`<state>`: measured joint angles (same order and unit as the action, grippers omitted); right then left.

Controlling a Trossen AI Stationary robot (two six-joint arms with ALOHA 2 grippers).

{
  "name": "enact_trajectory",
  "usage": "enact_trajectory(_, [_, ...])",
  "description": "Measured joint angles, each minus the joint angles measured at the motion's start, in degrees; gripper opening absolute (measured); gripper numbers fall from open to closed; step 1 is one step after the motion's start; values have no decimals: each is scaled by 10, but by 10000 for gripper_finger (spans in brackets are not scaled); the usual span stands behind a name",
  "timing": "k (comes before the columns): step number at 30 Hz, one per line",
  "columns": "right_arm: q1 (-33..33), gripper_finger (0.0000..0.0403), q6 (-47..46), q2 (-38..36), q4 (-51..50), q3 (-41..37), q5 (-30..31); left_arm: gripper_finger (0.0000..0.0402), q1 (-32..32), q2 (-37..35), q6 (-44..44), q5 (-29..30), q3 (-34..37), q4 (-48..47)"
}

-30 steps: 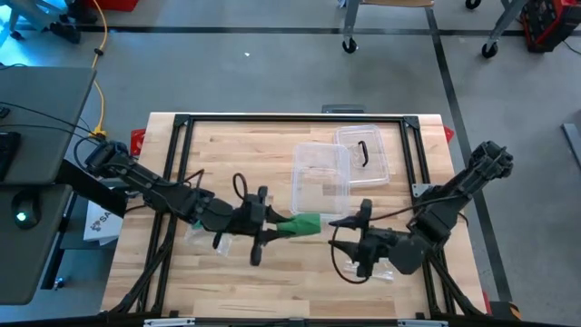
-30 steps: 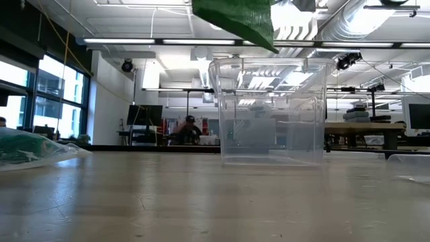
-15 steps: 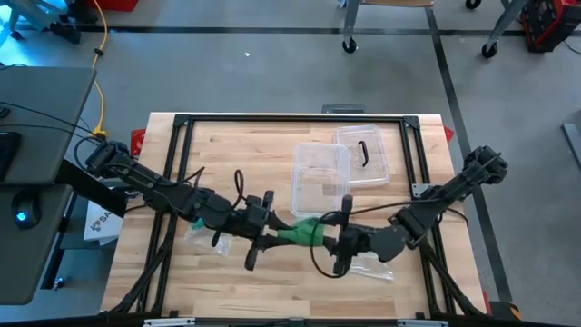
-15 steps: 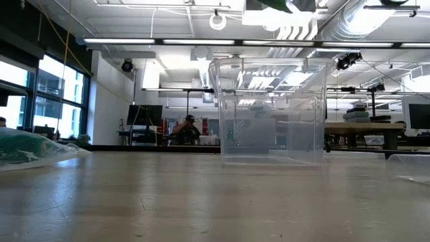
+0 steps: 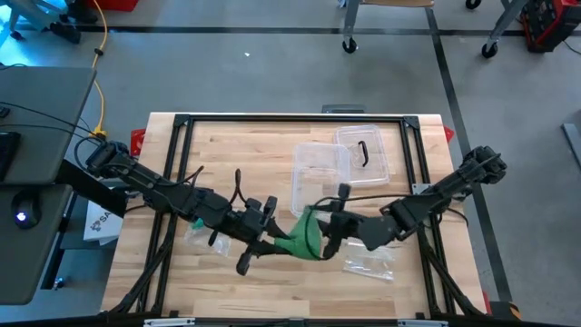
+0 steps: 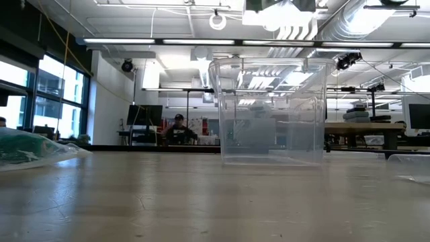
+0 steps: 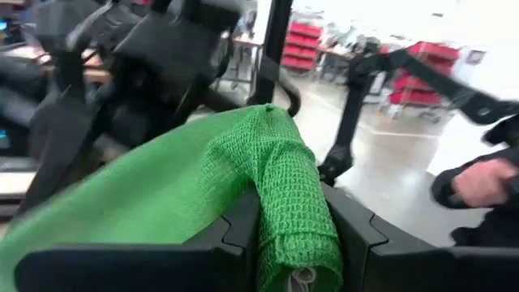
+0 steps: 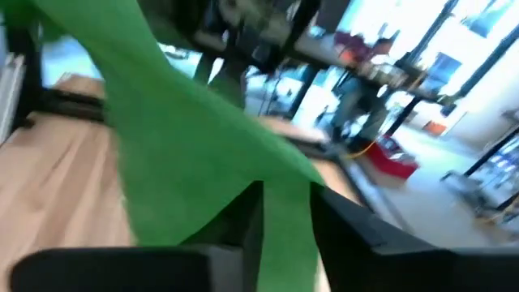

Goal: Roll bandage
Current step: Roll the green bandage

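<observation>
Centrally, clear bin (image 5: 320,177) holds nothing visible. Green bandage (image 5: 304,238) hangs above the surface, pinched between left gripper (image 5: 269,243) fingers.

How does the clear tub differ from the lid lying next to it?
The tub is deep with tall walls and stands upright; the lid lies flat and shallow. The lid carries a dark handle; the tub has none. Both are clear plastic, rest on the table and touch at one corner.
</observation>
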<state>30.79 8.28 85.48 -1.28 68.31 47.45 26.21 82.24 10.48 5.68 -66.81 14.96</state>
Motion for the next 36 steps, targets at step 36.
enact_trajectory(36, [39,163,12,0,95,0,-59,85,1,-10,-6,11,0,13])
